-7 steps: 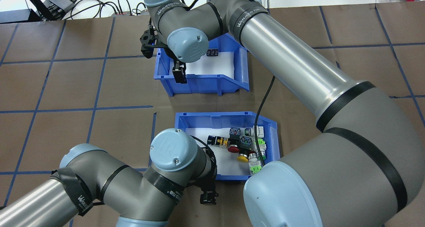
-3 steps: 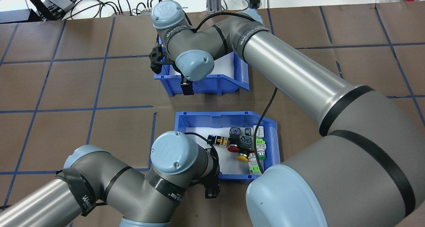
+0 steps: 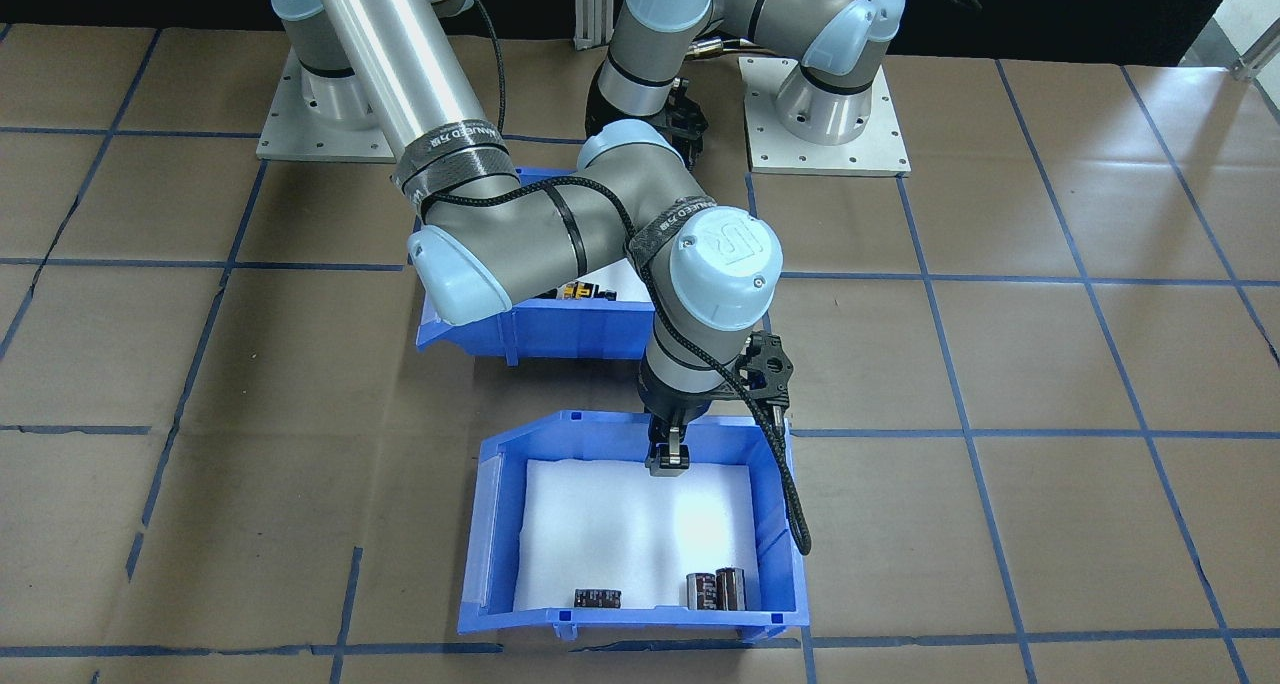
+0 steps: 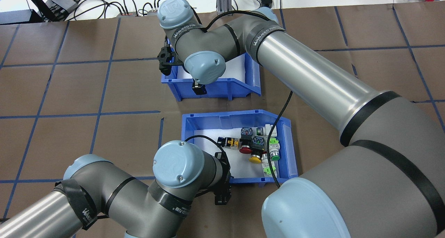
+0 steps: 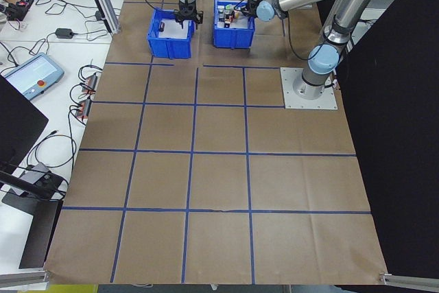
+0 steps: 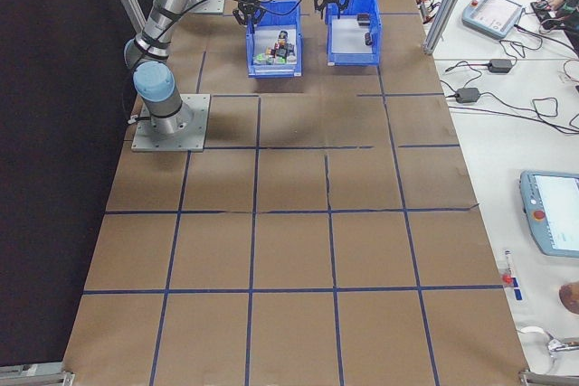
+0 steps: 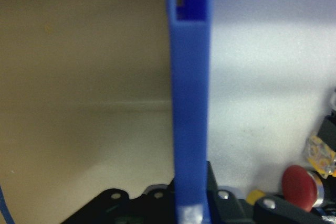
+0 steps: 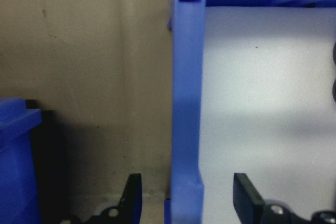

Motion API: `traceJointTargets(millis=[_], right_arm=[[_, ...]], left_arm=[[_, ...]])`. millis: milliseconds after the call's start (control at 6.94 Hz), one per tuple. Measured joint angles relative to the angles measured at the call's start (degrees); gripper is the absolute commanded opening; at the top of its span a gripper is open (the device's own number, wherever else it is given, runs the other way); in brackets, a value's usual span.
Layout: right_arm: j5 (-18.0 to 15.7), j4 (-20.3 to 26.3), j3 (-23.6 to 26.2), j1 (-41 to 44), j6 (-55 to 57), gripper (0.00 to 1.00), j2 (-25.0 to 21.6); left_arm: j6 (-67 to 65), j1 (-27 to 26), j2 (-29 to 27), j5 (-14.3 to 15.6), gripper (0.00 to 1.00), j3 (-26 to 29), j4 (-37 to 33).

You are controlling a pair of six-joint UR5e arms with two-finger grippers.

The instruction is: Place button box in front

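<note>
Brown paper gridded with blue tape covers your table [image 4: 69,92]. The button box [image 4: 288,151] has shifted slightly away from the robot and turned a little, so your swap seems under way. Your left gripper [image 4: 222,198] is clamped on its near wall, wrist vertical. Your right gripper [image 3: 668,459] has descended; its open jaws straddle the other bin's [image 3: 480,524] wall, ungripped.
</note>
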Motion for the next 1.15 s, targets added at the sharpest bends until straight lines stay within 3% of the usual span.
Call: traceJointTargets(millis=[432,721,1009,1153], right_arm=[[-1.1,-0.1,-0.5,-0.8,-2.8,0.00,-0.8],[-1.1,0.0,0.0,-4.7,-8.8,0.00,-3.2],[-0.8,0.3,0.2,-10.9,-12.5,0.00,-5.5],[-0.7,1.3,0.3,-14.5,-14.0,0.00,-6.9]], left_arm=[[3.6,0.6,4.3,2.7,0.00,-0.1,-1.4],[6.8,2.3,7.2,4.0,0.00,-0.1,-5.9],[12.3,7.5,11.9,4.0,0.00,-0.1,-12.9],[16.0,12.5,13.7,3.2,0.00,0.1,-15.6]])
